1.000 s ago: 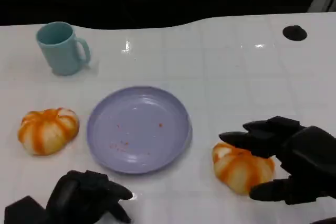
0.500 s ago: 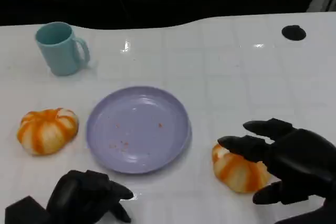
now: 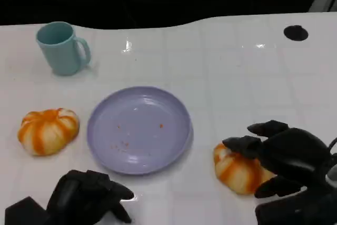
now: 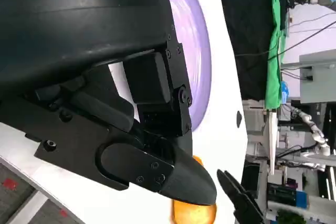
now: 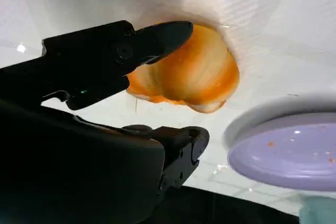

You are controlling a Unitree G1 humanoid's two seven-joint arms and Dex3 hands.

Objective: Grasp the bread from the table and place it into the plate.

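Head view: white tabletop (image 3: 237,77) carries a lilac plate (image 3: 139,129) near its middle, toward the front edge; the plate holds nothing but a few orange crumbs. One orange-striped bread roll (image 3: 238,168) lies on the tabletop just beside the plate, on the side toward the right edge, not touching the rim. The right hand (image 3: 287,159) is over this roll from the right-edge side: fingers (image 3: 243,145) spread, the upper ones reaching across the roll's top, a lower one (image 3: 274,187) curling in at its front side. The right wrist view shows one fingertip (image 5: 168,32) lying against the roll (image 5: 191,72) and another finger (image 5: 181,148) below it with a gap of bare table between; the roll rests on the table surface, so the hand brackets it without a closed grip. The plate's rim (image 5: 283,148) sits near the roll in that view. A second bread roll (image 3: 47,130) lies beside the plate toward the left edge, apart from it. The left hand (image 3: 87,196) sits at the front edge, below the plate, fingers curled inward with nothing in them; the left wrist view shows its black shell (image 4: 79,66) with the plate (image 4: 197,51) beyond. A teal mug (image 3: 60,47) stands upright near the far left corner, handle toward the plate side. A small black disc (image 3: 295,32) lies near the far right corner.
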